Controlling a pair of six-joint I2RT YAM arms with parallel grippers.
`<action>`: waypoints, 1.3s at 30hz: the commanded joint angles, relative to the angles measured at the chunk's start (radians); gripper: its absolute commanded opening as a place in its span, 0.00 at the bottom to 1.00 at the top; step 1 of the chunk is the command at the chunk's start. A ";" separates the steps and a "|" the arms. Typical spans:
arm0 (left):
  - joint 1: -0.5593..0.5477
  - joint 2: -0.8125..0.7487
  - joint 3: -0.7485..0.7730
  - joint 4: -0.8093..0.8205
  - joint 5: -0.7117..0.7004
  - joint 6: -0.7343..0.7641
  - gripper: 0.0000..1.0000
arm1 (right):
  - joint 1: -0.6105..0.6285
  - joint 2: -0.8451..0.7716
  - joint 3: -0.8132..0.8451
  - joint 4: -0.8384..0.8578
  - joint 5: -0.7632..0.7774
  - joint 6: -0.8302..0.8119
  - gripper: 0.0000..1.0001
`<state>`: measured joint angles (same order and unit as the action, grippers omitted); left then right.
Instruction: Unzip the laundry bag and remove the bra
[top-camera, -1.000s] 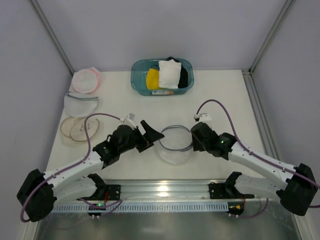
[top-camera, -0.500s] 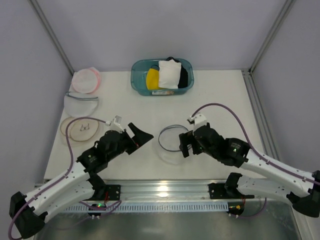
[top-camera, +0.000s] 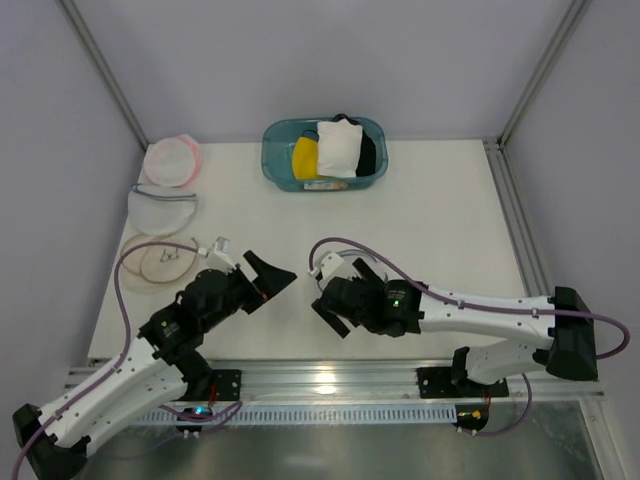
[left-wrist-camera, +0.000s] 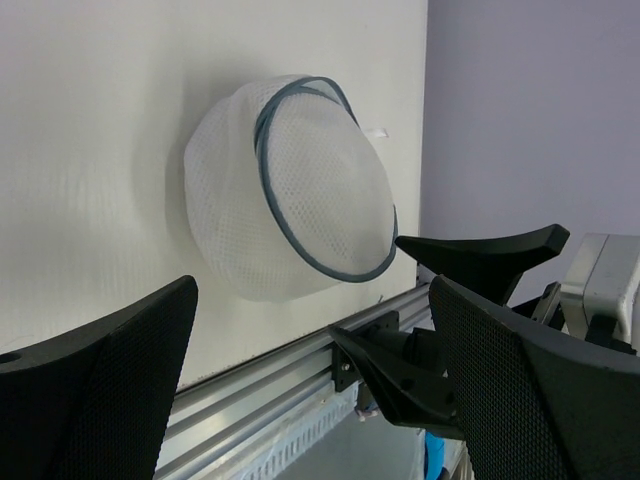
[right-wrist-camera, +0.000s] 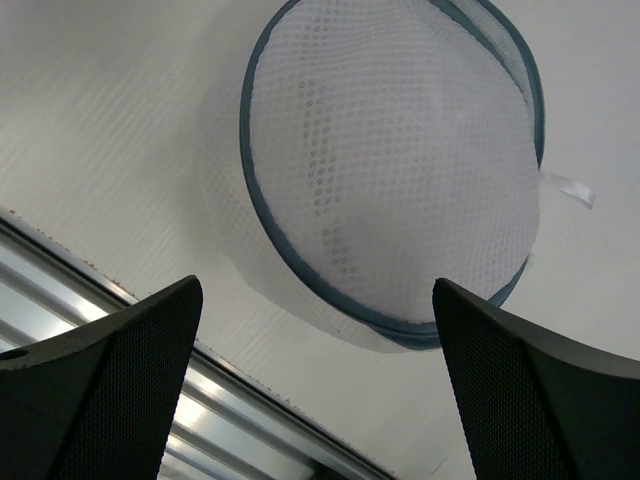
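The laundry bag (left-wrist-camera: 290, 190) is a round white mesh pouch with a dark grey-blue zipper rim, lying on the table near the front rail. It also shows in the right wrist view (right-wrist-camera: 400, 170). Its zipper rim looks partly open. In the top view it is hidden under my right arm. The bra cannot be made out through the mesh. My left gripper (top-camera: 272, 280) is open and empty, left of the bag (left-wrist-camera: 310, 400). My right gripper (top-camera: 330, 300) is open and empty, just above the bag (right-wrist-camera: 315, 390), not touching it.
A teal bin (top-camera: 275, 165) at the back holds a yellow garment (top-camera: 305, 157), a white square pad (top-camera: 338, 148) and a dark item. A pink-rimmed pouch (top-camera: 170, 160), a flat mesh pouch (top-camera: 160, 207) and a beige-rimmed pouch (top-camera: 150, 262) lie at the left. The metal rail (top-camera: 320, 378) runs along the front.
My right arm has swung left and now covers the bag in the top view. My left arm has drawn back to the left and nearer the rail. Both grippers stay open.
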<state>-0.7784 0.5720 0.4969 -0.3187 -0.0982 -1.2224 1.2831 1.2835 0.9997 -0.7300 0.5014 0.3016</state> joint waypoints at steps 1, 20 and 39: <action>0.004 -0.032 -0.012 -0.026 -0.034 0.008 0.99 | 0.004 0.031 0.054 -0.019 0.095 -0.045 0.99; 0.004 -0.081 -0.031 -0.043 -0.025 0.004 0.99 | 0.002 -0.009 0.086 0.075 0.056 -0.055 0.29; 0.002 0.494 0.116 0.417 0.199 0.121 0.98 | -0.025 -0.196 0.024 -0.028 0.359 0.309 0.04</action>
<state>-0.7784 0.9741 0.5186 -0.0410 0.0315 -1.1812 1.2583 1.1553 1.0378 -0.7589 0.7677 0.4999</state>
